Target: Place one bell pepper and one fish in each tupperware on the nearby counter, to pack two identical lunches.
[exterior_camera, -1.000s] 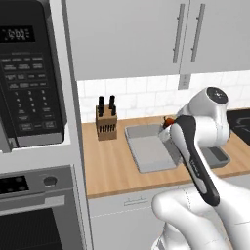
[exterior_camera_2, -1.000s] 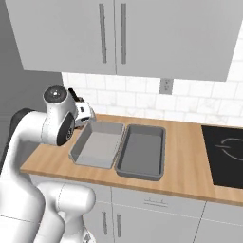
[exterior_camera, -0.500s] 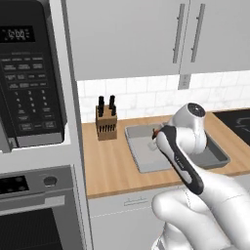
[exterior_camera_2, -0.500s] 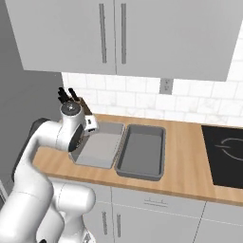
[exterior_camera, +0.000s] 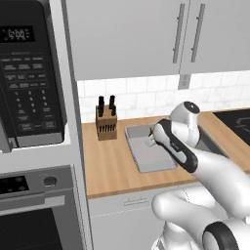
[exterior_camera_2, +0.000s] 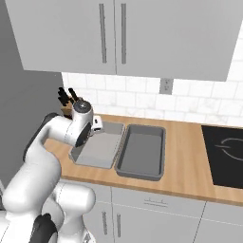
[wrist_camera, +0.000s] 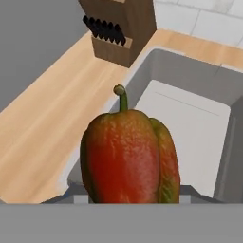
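My gripper is shut on a glossy red bell pepper with a dark stem, held upright just above the lighter grey tupperware. From the left base view the hand hangs over that tupperware's back half. The lighter tupperware sits on the wooden counter, with the darker tupperware touching its right side. Both show bare floors. My fingers hide the pepper's lower part in the hand view.
A wooden knife block stands on the counter just left of the lighter tupperware, close to the tiled wall. A microwave and oven fill the left side. A black cooktop lies at the right end.
The arm has swung left and down with the pepper, from above the trays' far edge to low over the lighter tupperware. The trays and the knife block have stayed put.
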